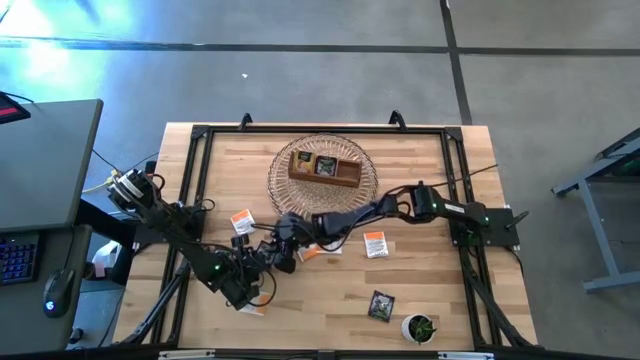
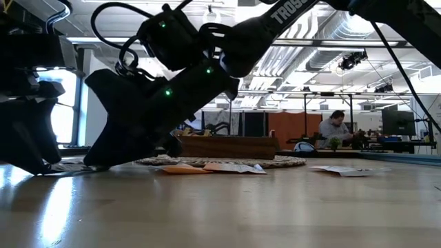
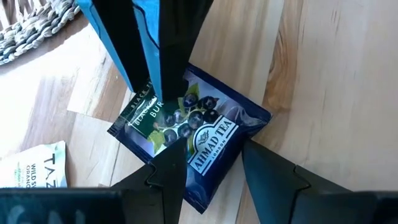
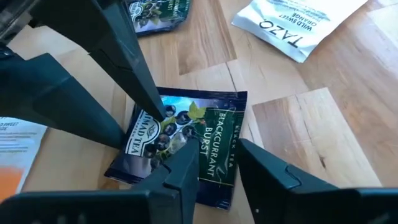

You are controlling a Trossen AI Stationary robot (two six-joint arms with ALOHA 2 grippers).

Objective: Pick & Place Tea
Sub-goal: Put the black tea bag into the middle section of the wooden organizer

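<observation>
- The dark blackcurrant sachet [image 4: 186, 140] lies flat on the table [image 1: 330, 300], near the middle and just short of the wicker mat [image 1: 322, 172], and both arms are crowding it.
- Right claw [image 4: 214, 165]: its fingers straddle the sachet's near edge with a gap between them. One finger lies over the packet, the other on bare wood, so nothing is pinched or lifted yet.
- Left claw [image 3: 214, 171] comes at the same sachet from the opposite side, jaws apart, one fingertip on the wrapper. My read is that it is pinning or steadying the flat packet so the other arm can get under an edge (thin paper gives fingers little to bite).
- In the high view the two claws meet between the orange-and-white sachets [image 1: 242, 221].
- More tea lies loose around them: a white-and-orange packet [image 1: 375, 244] to the right, and a second dark one [image 1: 381, 306] nearer the front edge beside the potted plant [image 1: 421, 327].
- The wooden tray [image 1: 325, 168] sits on the mat at the back and already holds a few sachets, so it is likely the destination.
- From table level, the arms hide the contact.
</observation>
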